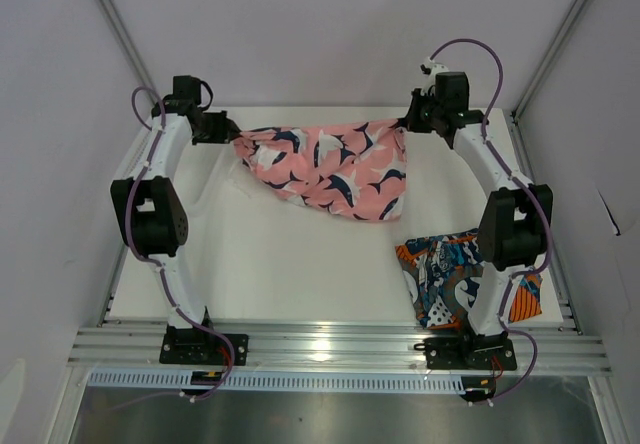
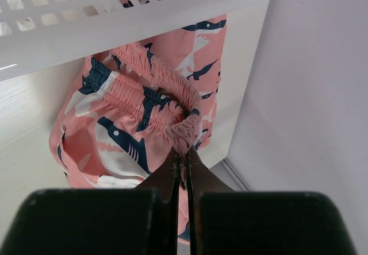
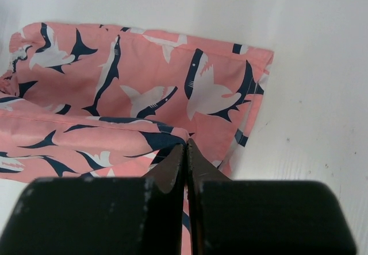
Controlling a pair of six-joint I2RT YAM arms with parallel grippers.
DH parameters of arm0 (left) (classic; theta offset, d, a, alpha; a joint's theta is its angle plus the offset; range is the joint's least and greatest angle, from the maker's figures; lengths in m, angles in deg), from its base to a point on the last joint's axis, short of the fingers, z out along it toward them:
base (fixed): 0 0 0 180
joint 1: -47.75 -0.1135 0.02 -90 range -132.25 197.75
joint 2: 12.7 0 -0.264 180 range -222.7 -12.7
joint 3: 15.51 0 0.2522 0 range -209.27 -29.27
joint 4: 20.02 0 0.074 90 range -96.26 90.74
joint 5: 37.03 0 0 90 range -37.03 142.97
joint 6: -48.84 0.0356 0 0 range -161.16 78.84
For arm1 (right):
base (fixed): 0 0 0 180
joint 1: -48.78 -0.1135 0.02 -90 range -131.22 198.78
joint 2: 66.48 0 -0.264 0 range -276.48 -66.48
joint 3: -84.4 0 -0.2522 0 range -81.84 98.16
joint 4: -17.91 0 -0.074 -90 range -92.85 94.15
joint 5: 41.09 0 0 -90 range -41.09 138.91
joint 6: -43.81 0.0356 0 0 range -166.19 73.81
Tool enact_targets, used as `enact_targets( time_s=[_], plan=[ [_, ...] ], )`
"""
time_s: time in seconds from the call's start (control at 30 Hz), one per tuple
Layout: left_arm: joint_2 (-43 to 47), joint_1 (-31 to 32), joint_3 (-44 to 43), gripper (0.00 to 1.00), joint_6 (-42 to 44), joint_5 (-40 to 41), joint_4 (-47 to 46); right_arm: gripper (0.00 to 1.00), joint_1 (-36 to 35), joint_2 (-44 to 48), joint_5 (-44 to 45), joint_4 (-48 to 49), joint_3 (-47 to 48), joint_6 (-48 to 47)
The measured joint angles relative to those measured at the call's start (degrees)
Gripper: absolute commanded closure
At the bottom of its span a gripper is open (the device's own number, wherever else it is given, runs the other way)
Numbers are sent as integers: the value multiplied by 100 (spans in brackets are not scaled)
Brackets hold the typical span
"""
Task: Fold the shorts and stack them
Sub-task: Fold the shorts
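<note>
Top external: pink shark-print shorts (image 1: 330, 169) hang between both clamped jaws.

We look down from above and behind the arm bases (image 1: 200, 344) over the whole table (image 1: 300, 264); each wrist camera sits close, facing along its own fingers (image 2: 170, 174); all three views share the pink shorts (image 1: 330, 169).
</note>
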Motion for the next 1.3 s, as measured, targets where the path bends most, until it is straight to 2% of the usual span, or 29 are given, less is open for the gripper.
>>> enact_targets(
  time_s=[0.4, 0.43, 0.5, 0.53, 0.63, 0.67, 0.73, 0.77, 0.83, 1.03, 1.17, 1.3],
  plan=[
    [-584, 50, -2, 100, -503, -17, -1121, 100, 199, -1467, -155, 37, 1088, 162],
    [-645, 61, -2, 90, -553, -20, -1274, 100, 221, -1620, -168, 57, 1204, 179],
    [-772, 90, 0, 78, -621, -20, -1615, 100, 271, -1934, -164, 87, 1429, 264],
    [-826, 107, 2, 55, -658, -17, -1823, 100, 297, -2092, -151, 92, 1587, 295],
    [-922, 138, 74, 10, -706, -9, -2549, 73, 387, -2623, -63, 70, 2157, 433],
    [-931, 146, 90, 3, -708, -9, -2708, 52, 417, -2828, -31, 55, 2413, 470],
    [-964, 155, 87, 1, -715, -13, -3018, 38, 466, -3154, 9, -4, 2846, 535],
    [-977, 157, 72, 1, -710, -17, -3112, 27, 487, -3263, 42, -37, 2992, 557],
    [-1032, 160, -26, 1, -682, -46, -3185, 21, 531, -3351, 105, -59, 3099, 592],
    [-1193, 164, -634, 1, -219, -216, -3134, 17, 643, -3224, -31, -63, 2852, 708],
    [-1147, 177, -1056, 1, 658, -291, -2876, 18, 798, -2830, -632, -85, 2214, 933],
    [-772, 260, -782, 1, 1539, -304, -2636, 20, 944, -2529, -1279, -107, 1759, 1097]
  ],
)
